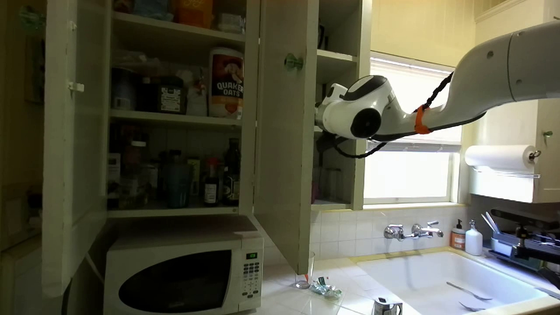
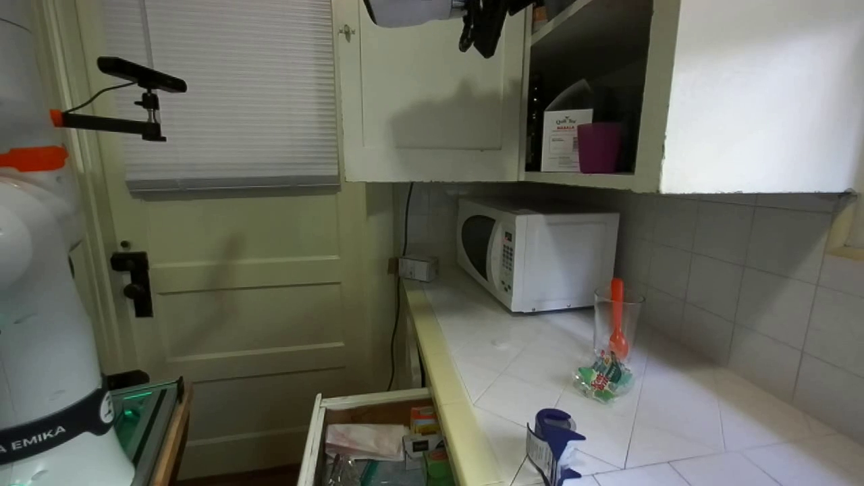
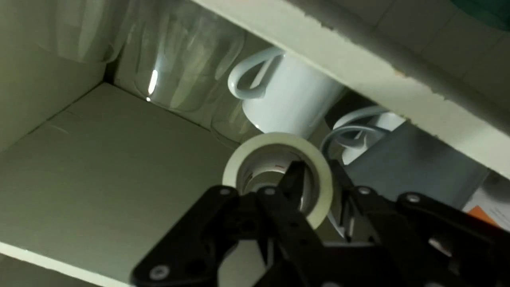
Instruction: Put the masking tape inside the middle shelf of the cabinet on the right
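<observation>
A: Which step was in hand?

B: Bringing the tape [image 3: 271,159] to its place, I judged. The tool [image 3: 317,171] was pinched on one side of the tape, one finger inside the ring and one outside. It held the tape up at the mouth of the open cabinet [image 1: 359,183], with a white mug [image 3: 295,95] behind.

A: Had the tape landed on the middle shelf [image 3: 99,191]?

B: I thought not, since the tool had not let go. The wrist view was dim and tilted, so I couldn't tell whether the tape was above or below that shelf.

A: What did the next move call for?

B: Clearing the shelf's front edge, I reckoned, then easing the tape inward, setting it down and spreading the fingers. A sideways swing could have knocked the mug.

A: And the surface and room?

B: The tiled desk [image 2: 675,405] carried a microwave [image 2: 553,260] and a glass [image 2: 634,324] holding an orange spoon [image 2: 617,310], with a crumpled bag [image 2: 603,378] just beside the glass. A drawer [image 2: 374,398] stood open below the desk, and a white sink [image 1: 415,275] lay under a bright window [image 1: 407,175].
</observation>
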You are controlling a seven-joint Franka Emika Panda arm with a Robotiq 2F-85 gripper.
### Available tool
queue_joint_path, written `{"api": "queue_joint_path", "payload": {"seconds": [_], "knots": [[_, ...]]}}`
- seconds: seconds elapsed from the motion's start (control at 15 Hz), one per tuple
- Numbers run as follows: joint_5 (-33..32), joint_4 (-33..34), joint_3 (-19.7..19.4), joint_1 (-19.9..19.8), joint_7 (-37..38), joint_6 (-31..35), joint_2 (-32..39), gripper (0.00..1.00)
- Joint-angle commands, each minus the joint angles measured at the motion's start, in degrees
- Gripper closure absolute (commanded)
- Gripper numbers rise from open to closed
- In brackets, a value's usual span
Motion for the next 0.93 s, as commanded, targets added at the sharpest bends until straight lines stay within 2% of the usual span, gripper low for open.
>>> {"api": "queue_joint_path", "payload": {"seconds": [0.0,0.07,0.2,0.4,0.8,0.87], "knots": [[-7.50,5.55,-1.30,-0.30,7.70,7.26,1.02,0.95],[-9.53,7.09,-1.69,-0.22,10.65,9.02,1.64,0.95],[-5.97,10.97,-2.15,0.17,9.14,12.51,3.36,0.95],[-5.58,14.67,-2.23,-0.11,10.98,15.69,5.71,0.95],[-5.78,18.83,-1.39,-2.13,16.69,16.57,8.88,0.95],[-5.56,15.91,-1.71,-0.97,13.99,13.93,7.68,0.80]]}}
